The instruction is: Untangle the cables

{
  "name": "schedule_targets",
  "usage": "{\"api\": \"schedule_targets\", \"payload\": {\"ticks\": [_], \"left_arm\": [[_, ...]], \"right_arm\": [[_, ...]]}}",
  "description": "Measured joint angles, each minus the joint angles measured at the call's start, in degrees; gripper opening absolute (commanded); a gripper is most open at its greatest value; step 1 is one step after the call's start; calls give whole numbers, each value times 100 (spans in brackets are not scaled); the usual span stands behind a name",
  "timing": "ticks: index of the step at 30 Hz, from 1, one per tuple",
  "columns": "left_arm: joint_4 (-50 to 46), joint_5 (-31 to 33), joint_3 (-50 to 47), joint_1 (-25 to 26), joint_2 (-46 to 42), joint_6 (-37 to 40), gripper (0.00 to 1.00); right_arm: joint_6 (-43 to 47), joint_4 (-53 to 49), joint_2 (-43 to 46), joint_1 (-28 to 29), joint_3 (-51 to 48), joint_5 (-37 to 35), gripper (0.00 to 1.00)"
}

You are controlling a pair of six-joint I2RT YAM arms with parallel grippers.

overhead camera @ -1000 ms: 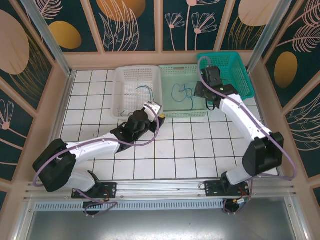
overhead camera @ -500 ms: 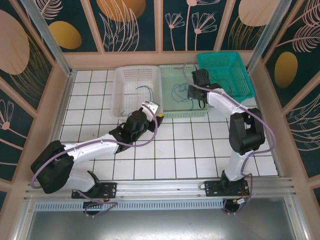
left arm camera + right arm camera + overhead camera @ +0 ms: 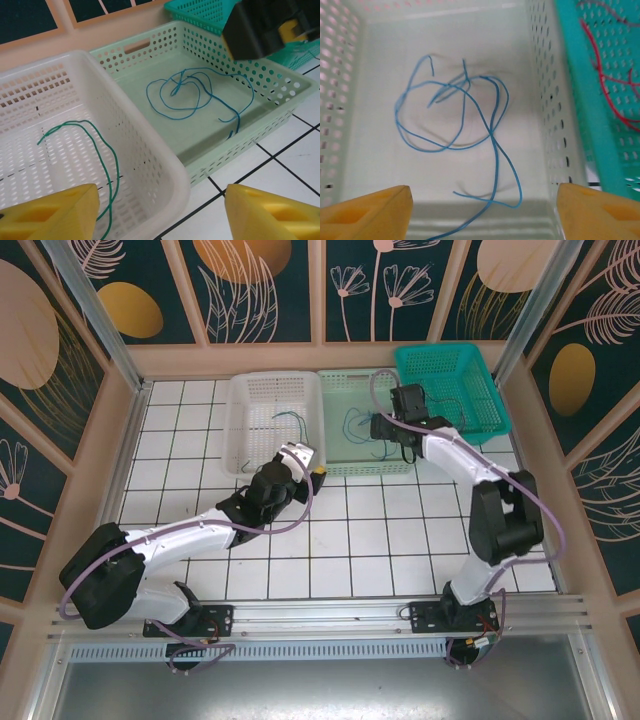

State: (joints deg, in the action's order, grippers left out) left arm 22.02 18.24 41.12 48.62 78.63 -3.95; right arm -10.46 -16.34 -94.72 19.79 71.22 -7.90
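Green basket (image 3: 375, 170), blue cable (image 3: 492, 132) loosely coiled inside

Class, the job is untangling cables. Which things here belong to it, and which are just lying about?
Job: blue cable, green cable, red cable.
Just there: white basket, pale green basket, teal basket, purple arm cables.

I am checking the white basket (image 3: 237, 430), the pale green basket (image 3: 365, 468), the teal basket (image 3: 490, 400) and the flower-painted wall panels (image 3: 265, 290). I am finding no word, number, label or brand mark to read on any of them.
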Motion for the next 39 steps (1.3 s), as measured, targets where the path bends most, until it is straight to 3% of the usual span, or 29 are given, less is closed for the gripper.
{"api": "schedule_targets", "payload": {"ticks": [4,8,14,26,33,39], "left_arm": [[13,26,-7,-17,-28,-101,90],[90,98,-68,-52,-173,-179,98],[247,402,-411,-302,-525,-428,98],[337,992,-1224,-1300,-1829,-782,99],[481,1425,-1709,-2109,-2221,-809,99],[1274,1340,-2245,-2752,-2031,-533,99]], "right_arm": [[85,339,911,20,-468,-151,89],[352,1051,1805,9,-1285,-494,97],[817,2618,2636,-389,-3115,-925,98],[1067,5606,2973,-1082,-5654,-984,98],[1226,6719,2848,-1467,-6059,-505,98],[1196,7934,1683,-1768,-6100,-136,95]]}}
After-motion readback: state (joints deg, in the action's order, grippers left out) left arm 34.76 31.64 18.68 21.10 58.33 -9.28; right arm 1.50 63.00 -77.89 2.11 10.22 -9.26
